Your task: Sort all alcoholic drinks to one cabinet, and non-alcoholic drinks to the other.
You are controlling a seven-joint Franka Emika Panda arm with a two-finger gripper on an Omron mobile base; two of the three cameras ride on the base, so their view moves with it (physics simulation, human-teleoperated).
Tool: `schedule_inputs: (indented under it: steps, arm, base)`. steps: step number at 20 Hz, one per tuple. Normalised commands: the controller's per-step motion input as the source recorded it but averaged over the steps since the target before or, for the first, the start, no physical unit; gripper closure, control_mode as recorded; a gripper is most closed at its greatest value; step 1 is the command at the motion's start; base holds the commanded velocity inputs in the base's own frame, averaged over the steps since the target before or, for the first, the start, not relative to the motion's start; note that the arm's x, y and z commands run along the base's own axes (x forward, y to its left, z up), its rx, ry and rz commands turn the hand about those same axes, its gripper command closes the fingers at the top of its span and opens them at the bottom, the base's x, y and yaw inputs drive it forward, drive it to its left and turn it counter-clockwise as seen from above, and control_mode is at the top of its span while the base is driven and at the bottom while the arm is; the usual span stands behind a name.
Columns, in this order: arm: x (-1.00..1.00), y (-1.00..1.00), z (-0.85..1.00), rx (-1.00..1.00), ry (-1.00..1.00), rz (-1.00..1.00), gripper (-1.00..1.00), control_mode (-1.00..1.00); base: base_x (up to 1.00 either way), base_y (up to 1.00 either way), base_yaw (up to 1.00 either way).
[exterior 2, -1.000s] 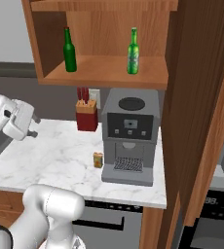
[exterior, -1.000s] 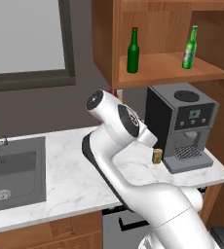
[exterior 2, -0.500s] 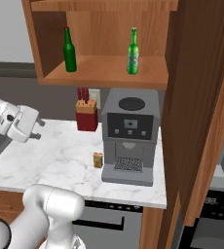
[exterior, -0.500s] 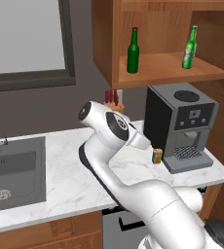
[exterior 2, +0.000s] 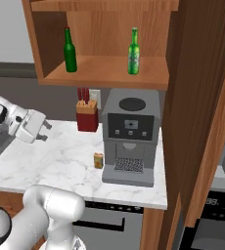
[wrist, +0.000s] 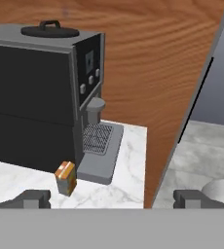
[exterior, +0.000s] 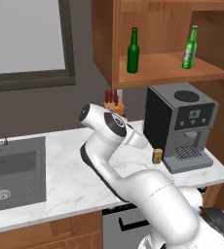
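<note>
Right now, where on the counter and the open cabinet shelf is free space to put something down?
Bare marble counter between sink and small carton. Shelf free between darker green bottle and bright green bottle. Crowded near coffee machine and knife block.

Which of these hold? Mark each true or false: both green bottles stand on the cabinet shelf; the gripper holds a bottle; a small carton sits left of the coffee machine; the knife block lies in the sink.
1. Both green bottles, the darker green bottle and the bright green bottle, stand upright on the cabinet shelf. True.
2. The gripper holds a bottle. False: its jaws are open and empty, over the counter.
3. A small carton sits left of the coffee machine. True.
4. The knife block lies in the sink. False: it stands on the counter by the wall.
</note>
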Motion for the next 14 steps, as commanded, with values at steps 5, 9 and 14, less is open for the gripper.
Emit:
schedule_inputs:
  steps: [5,9,14]
  arm:
    - [0.29,-0.24,-0.2,0.0,0.06,-0.08,-1.0,-1.0]
    - [0.24,-0.19,-0.29,0.0,0.02,-0.09,-1.0,-1.0]
    - [0.17,-0.16,-0.32,0.0,0.01,-0.09,-1.0,-1.0]
  base:
    - [0.0,0.0,0.0]
    - [0.0,0.0,0.0]
    - [0.0,0.0,0.0]
